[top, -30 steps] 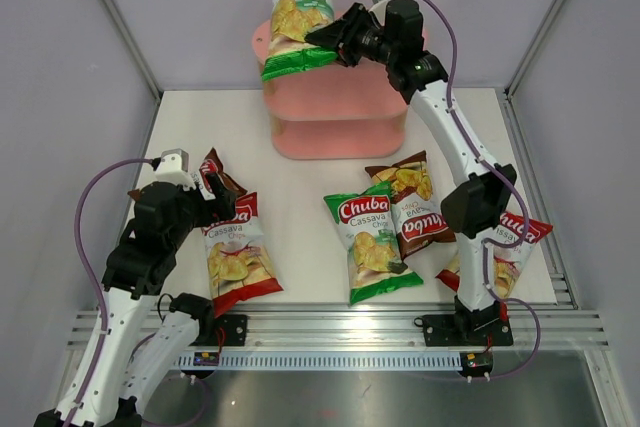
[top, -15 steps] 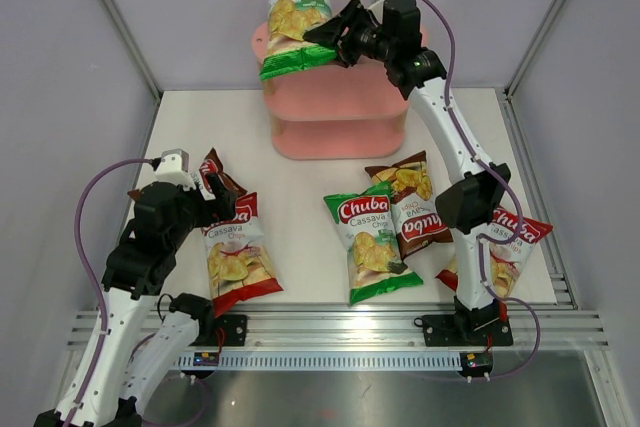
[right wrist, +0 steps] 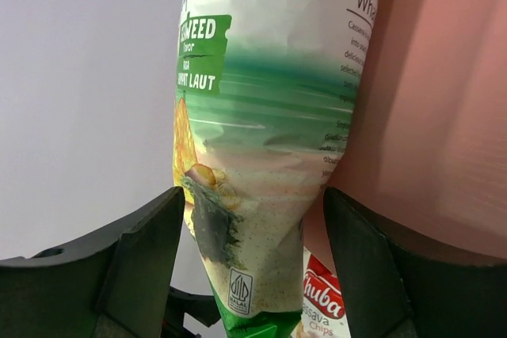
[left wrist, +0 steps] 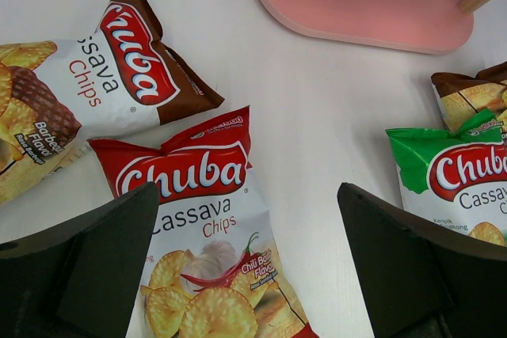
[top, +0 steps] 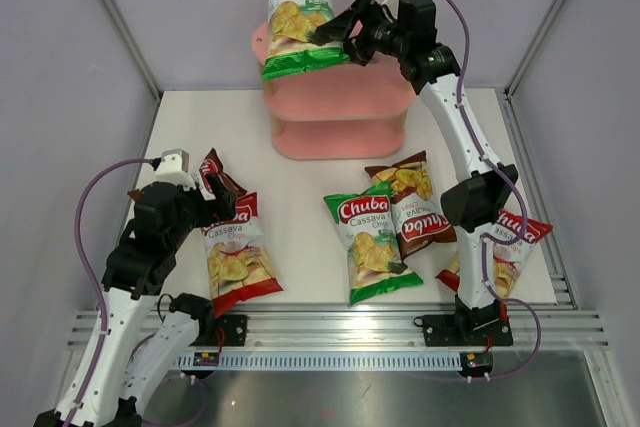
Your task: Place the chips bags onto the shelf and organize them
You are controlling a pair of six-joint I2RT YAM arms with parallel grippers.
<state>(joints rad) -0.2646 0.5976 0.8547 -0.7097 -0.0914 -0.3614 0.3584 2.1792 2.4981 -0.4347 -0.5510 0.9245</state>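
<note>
Chips bags (top: 368,242): looking light, puffy, soft and slippery; chips inside are likely breaking if squeezed hard.
Best hold: pinching a flat side edge or the top seam gently.
Green bag (top: 298,17): standing on the top board of the shelf (top: 345,117).
Right gripper (top: 338,35): fingers are sitting wide apart with the green bag between them; maybe 1 pad is touching it.
Left gripper (left wrist: 249,231): fingers are sitting wide apart over a red bag (left wrist: 202,187), holding nothing.
Shelf: holding 1 bag; 5 are lying on the table (top: 300,172).
</note>
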